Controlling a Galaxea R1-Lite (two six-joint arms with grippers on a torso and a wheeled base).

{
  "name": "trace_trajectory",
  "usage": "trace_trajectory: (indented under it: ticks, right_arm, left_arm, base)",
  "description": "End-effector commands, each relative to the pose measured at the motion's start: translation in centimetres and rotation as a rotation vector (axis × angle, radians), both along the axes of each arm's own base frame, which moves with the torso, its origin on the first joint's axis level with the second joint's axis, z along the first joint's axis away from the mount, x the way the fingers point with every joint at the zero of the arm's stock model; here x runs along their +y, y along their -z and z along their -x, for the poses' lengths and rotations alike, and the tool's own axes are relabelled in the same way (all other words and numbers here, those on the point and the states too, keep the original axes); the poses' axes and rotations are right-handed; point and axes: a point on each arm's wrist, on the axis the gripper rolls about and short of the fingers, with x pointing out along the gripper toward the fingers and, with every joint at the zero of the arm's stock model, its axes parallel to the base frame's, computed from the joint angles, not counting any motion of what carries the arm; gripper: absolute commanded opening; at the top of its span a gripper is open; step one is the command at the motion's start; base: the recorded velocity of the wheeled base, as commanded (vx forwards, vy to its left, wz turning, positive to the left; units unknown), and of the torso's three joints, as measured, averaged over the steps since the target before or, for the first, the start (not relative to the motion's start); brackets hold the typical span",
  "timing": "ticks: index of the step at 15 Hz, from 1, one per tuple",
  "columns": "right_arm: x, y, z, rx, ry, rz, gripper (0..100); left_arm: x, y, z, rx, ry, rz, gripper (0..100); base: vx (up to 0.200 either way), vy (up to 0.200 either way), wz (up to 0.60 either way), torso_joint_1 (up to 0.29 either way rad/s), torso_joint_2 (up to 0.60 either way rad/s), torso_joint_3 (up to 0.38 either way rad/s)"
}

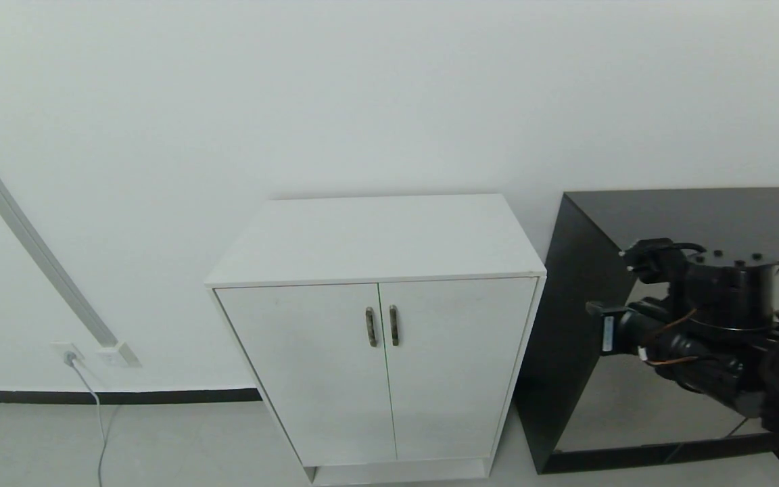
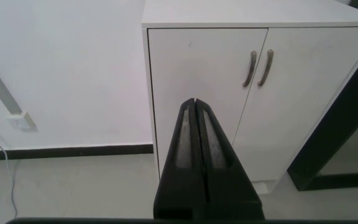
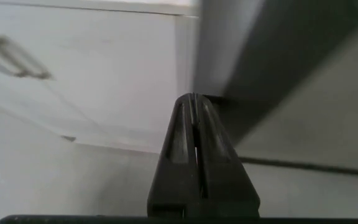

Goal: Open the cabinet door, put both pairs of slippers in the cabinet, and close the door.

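Observation:
A white two-door cabinet (image 1: 376, 318) stands against the wall with both doors closed; two dark handles (image 1: 381, 326) sit side by side at the middle seam. In the left wrist view my left gripper (image 2: 195, 102) is shut with nothing in it, held in front of the left door (image 2: 197, 81), some way off the handles (image 2: 257, 68). My right arm (image 1: 694, 331) hangs to the right of the cabinet. Its gripper (image 3: 193, 98) is shut and empty, beside the upper part of the cabinet's right side.
A black cabinet with silver doors stands right beside the white cabinet. A wall socket with a grey cable (image 1: 68, 355) and a slanted cable duct (image 1: 24, 237) are on the left wall. Grey floor (image 1: 126, 446) lies in front.

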Motion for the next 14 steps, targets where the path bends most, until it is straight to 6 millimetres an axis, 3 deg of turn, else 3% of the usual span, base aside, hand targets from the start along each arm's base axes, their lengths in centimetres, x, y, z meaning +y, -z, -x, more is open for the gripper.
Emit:
trace_trajectory:
  ticks: [1,5,7,8,14]
  right_arm:
    - [-4.5,-1.2,3.0,-0.044,0.114,-0.019,0]
    - [-9.4,-1.2,7.1,-0.068,0.261,-0.009,0]
    - [-10.5,-1.3,8.5,-0.075,0.284,0.017,0]
    - [-11.0,-1.5,10.1,-0.078,0.270,0.011,0]
    - [-11.0,-1.3,16.7,-0.053,0.192,0.013,0]
  left_arm:
    - [0.0,0.0,0.0,0.001,-0.001,0.000,0]
    - [0.0,0.0,0.0,0.001,-0.001,0.002,0]
    - [0.0,0.0,0.0,0.001,-0.003,0.002,0]
    - [0.0,0.0,0.0,0.001,-0.001,0.002,0]
    - [0.0,0.0,0.0,0.001,-0.003,0.003,0]
  base:
    - [0.000,0.000,0.00,0.000,0.00,0.000]
    - [0.000,0.000,0.00,0.000,0.00,0.000]
    - [0.000,0.000,0.00,0.000,0.00,0.000]
    - [0.000,0.000,0.00,0.000,0.00,0.000]
    - [0.000,0.000,0.00,0.000,0.00,0.000]
